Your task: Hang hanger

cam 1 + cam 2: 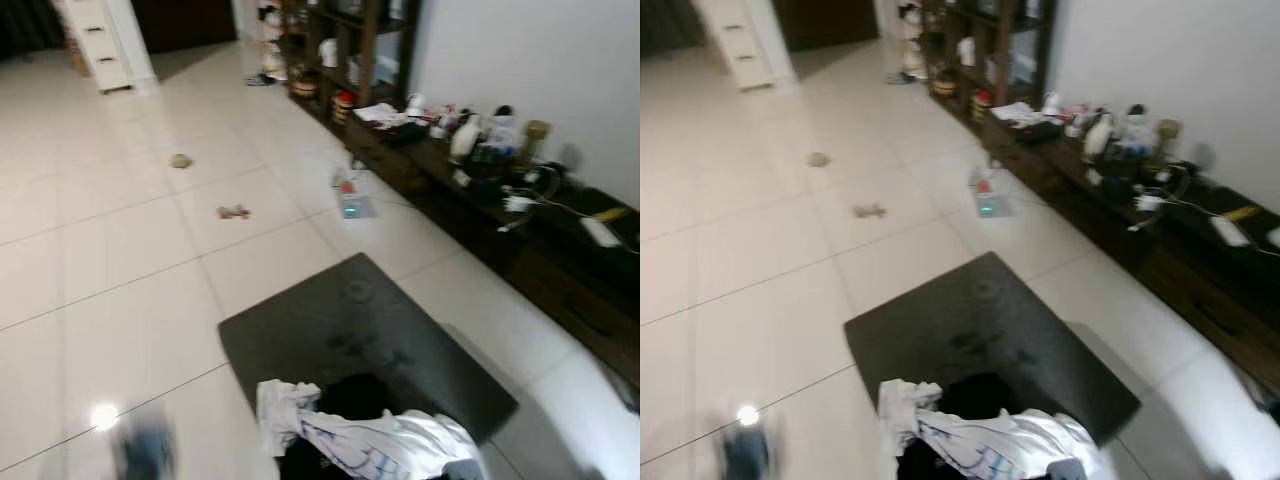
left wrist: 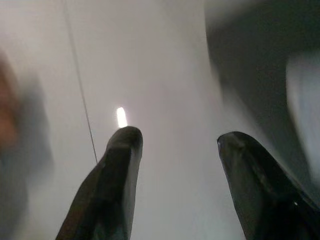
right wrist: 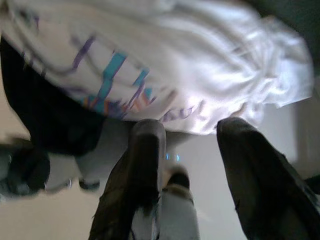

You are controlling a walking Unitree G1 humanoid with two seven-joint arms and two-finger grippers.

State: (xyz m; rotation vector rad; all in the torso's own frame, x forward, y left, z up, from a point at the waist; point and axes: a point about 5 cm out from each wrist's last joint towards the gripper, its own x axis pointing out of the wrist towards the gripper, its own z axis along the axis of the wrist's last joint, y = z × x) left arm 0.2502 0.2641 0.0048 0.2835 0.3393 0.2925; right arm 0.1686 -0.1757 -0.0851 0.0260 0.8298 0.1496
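Head stereo pair looks forward and down over the floor; both share the dark low table at 6 o'clock. Wrist cameras sight closely along open jaws.

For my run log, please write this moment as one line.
scene: tiled floor, dark low table | clothes: white garment on dark one | left gripper: open over floor | right gripper: open by garment | hanger: not seen

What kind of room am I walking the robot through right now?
Probably a home living room: pale tiled floor, a long dark low cabinet along the wall cluttered with bottles and cables, a dark shelving unit beyond it, and a dark low table with a pile of clothes.
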